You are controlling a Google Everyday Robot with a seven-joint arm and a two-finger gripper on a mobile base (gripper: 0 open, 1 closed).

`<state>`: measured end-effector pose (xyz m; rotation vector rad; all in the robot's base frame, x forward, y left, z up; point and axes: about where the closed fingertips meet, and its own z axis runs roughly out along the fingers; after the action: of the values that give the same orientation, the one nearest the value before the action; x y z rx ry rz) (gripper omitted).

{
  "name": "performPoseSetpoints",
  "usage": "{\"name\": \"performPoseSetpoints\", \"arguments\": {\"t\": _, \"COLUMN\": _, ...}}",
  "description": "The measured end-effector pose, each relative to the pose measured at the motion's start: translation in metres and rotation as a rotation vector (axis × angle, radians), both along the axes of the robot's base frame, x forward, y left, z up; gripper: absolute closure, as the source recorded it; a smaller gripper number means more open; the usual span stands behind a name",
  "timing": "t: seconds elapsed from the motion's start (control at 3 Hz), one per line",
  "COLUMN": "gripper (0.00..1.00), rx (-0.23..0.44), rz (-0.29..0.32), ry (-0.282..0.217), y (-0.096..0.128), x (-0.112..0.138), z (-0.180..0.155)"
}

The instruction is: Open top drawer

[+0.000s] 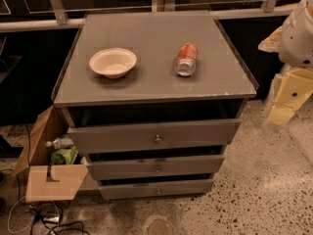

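Speckled floor, grey table (156, 80): top drawer (112, 137) just under its top, front jutting slightly. Gripper (286, 104) off right, well apart; fully open. Centre on the knob (157, 139), pull straight.

Arm (299, 31) holds its jaws low, far right.

White bowl (113, 61), can (186, 59) on its side, open cardboard box (51, 180)
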<state>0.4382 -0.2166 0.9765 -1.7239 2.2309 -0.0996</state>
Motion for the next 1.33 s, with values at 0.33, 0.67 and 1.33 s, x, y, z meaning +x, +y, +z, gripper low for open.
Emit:
{"name": "performPoseSetpoints", "arguments": {"t": 0.33, "gripper": 0.00, "rx": 0.000, "rz": 0.000, "ry": 0.000, "y": 0.000, "x": 0.000, "z": 0.000}}
{"name": "performPoseSetpoints", "arguments": {"t": 0.67, "gripper": 0.00, "rx": 0.019, "rz": 0.008, "ry": 0.006, "y": 0.003, "x": -0.004, "z": -0.014}}
{"name": "performPoseSetpoints", "arguments": {"t": 1.33, "gripper": 0.00, "rx": 0.067, "rz": 0.041, "ry": 0.034, "y": 0.014, "x": -0.032, "z": -0.098}}
